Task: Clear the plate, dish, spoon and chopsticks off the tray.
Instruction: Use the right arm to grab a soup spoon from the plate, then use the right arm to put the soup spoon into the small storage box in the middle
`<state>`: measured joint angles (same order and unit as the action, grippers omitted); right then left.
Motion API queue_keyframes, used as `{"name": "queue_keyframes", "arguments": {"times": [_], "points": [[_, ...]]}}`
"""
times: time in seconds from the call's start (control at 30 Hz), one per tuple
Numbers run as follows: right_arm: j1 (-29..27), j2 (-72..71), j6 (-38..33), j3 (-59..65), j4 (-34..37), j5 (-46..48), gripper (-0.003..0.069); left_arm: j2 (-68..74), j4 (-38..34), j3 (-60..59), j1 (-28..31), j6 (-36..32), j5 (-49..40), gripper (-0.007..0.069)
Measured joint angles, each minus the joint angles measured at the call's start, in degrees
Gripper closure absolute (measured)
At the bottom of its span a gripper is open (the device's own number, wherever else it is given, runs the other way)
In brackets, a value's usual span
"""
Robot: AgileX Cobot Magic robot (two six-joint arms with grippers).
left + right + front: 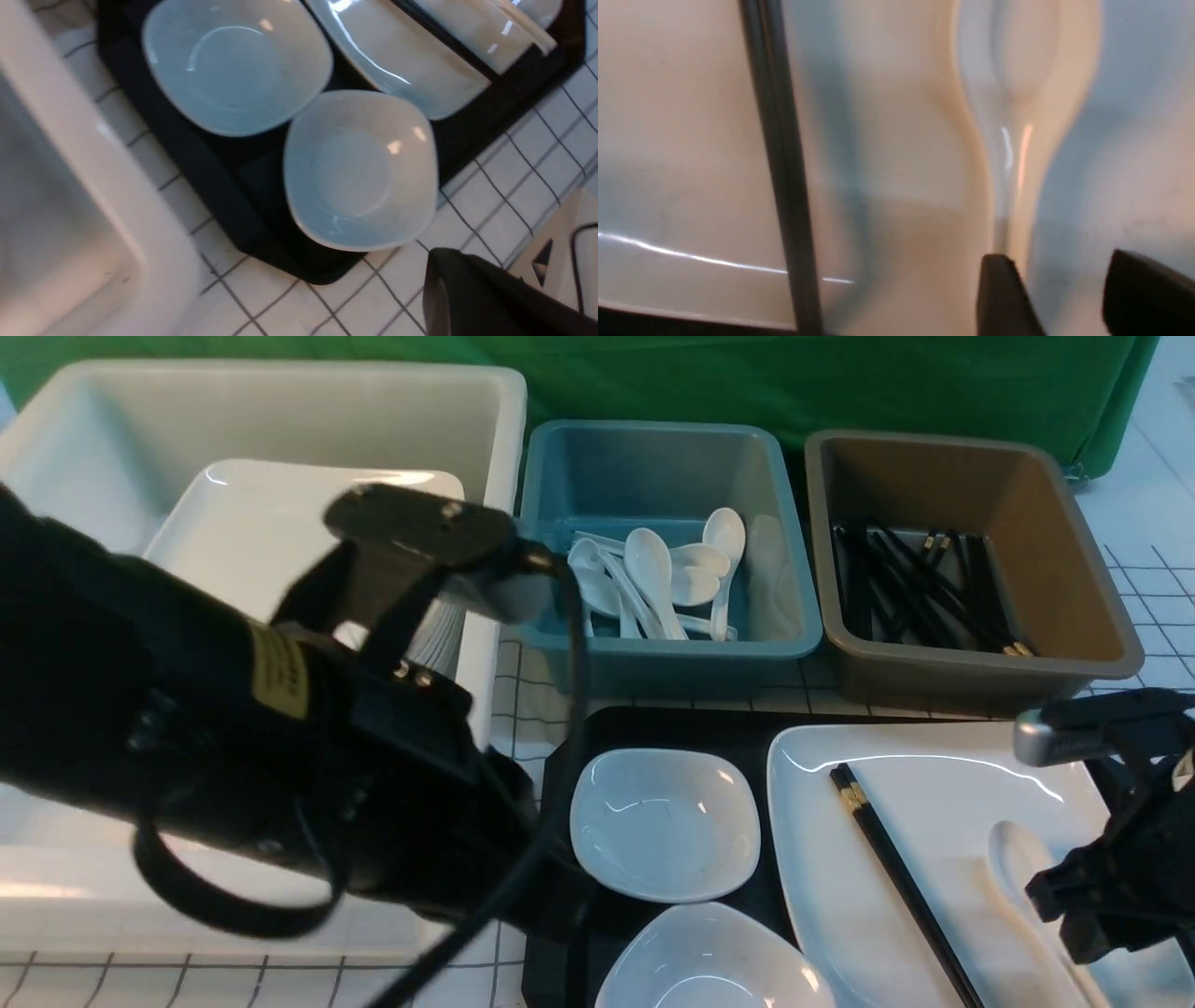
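Observation:
The black tray (653, 724) lies at the front, also in the left wrist view (210, 172). Two small white dishes (665, 821) (709, 966) sit on its left part. The large white plate (934, 784) fills its right part. The black chopsticks (901, 877) and the white spoon (1022, 863) lie on the plate. My right gripper (1092, 915) hangs low over the plate, open (1069, 284), with the spoon's handle (1008, 219) just beside one finger. My left arm (280, 737) reaches over the tray's left edge; only one finger (448, 298) shows, beside the nearer dish (359, 172).
A big white tub (280, 392) at the back left holds a large plate and stacked dishes. A teal tub (653, 457) holds white spoons. A brown tub (980, 485) holds black chopsticks. The table (490, 186) is white with a black grid.

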<state>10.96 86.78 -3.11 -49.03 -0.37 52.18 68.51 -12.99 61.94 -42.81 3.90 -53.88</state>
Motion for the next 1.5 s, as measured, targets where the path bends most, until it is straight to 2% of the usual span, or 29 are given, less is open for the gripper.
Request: {"name": "queue_keyframes", "arguments": {"times": [0.03,0.07,0.17,0.3,0.33,0.4,0.5,0.73,0.87,1.1,1.33,1.5], "points": [[0.85,1.9,-0.06,0.0,0.37,-1.0,0.0239,2.06,0.0,0.0,-2.43,0.47,0.0,0.0637],[1.24,2.74,-0.06,0.0,0.37,-1.5,0.021,3.38,0.08,0.0,-3.25,0.65,0.05,0.0637],[1.51,4.68,-0.01,0.0,0.37,-2.21,0.0202,6.69,0.39,0.0,-4.27,0.79,0.4,0.0637],[1.51,6.6,0.1,-0.08,0.37,-2.65,0.0302,10.28,0.59,0.0,-4.34,0.4,3.43,0.0637],[1.51,6.66,0.1,-0.08,0.37,-2.64,0.0308,10.43,0.59,0.0,-4.34,0.28,3.84,0.0637],[1.51,6.97,-0.11,-0.13,0.37,-2.64,0.0421,12.05,-0.4,0.0,-4.34,-2.61,6.22,0.0637],[1.51,6.97,-0.99,-0.13,0.37,-2.52,0.0535,13.01,-2.05,0.0,-4.34,-3.9,9.28,0.0637],[1.51,3.56,-1.74,-0.19,1.79,-1.53,0.053,13.23,-3.96,0.0,-4.34,-10.22,17.22,0.0634],[1.51,-3.53,-5.02,-2.17,6.69,-0.77,0.053,13.23,-3.7,0.78,-3.94,-11.27,19.65,0.0629],[2.33,-4.65,-13.58,-17.41,20.18,1.58,0.053,13.23,-2.78,9.43,2.87,-11.39,17.2,0.0628],[7.9,12.05,-13.82,-44.53,22.46,1.86,0.053,13.18,-2.18,14.76,13.27,-11.46,14.61,0.0628],[8.97,25.75,-10.34,-60.96,22.68,1.82,0.053,13.18,-1.95,14.76,16.82,-10.99,14.34,0.0628]]}}
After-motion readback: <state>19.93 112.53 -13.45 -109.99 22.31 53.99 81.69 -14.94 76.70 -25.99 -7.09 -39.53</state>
